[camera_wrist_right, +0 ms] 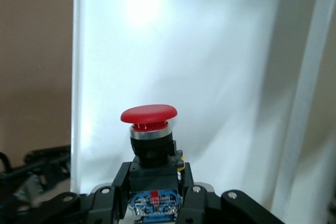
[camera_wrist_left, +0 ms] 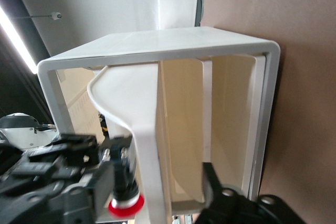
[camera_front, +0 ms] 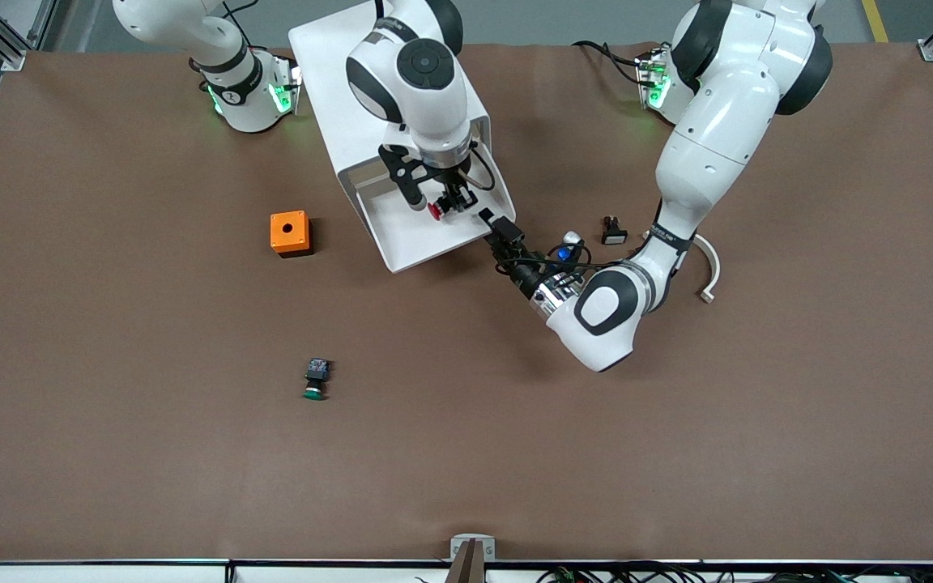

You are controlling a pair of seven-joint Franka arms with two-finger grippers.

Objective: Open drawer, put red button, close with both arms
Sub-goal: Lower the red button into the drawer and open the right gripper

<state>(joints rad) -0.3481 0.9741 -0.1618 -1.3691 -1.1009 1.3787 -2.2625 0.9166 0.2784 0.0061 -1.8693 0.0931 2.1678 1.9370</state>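
The white drawer (camera_front: 402, 261) stands pulled out of its white cabinet (camera_front: 329, 73). My right gripper (camera_front: 452, 201) is shut on the red button (camera_front: 436, 210) and holds it just over the drawer's floor. The right wrist view shows the button (camera_wrist_right: 148, 114) with its red cap and silver collar, gripped by its black body in the right gripper (camera_wrist_right: 156, 176). My left gripper (camera_front: 492, 223) is at the drawer's front corner toward the left arm's end. In the left wrist view the left gripper (camera_wrist_left: 168, 184) is open astride the drawer's wall (camera_wrist_left: 149, 171). One finger (camera_wrist_left: 211, 182) stands apart from the wall, and the button (camera_wrist_left: 126, 205) shows beside it.
An orange box with a hole (camera_front: 290, 233) sits beside the drawer toward the right arm's end. A green-capped switch (camera_front: 317, 380) lies nearer the camera. A small black switch (camera_front: 613, 231) and a white curved piece (camera_front: 709, 271) lie by the left arm.
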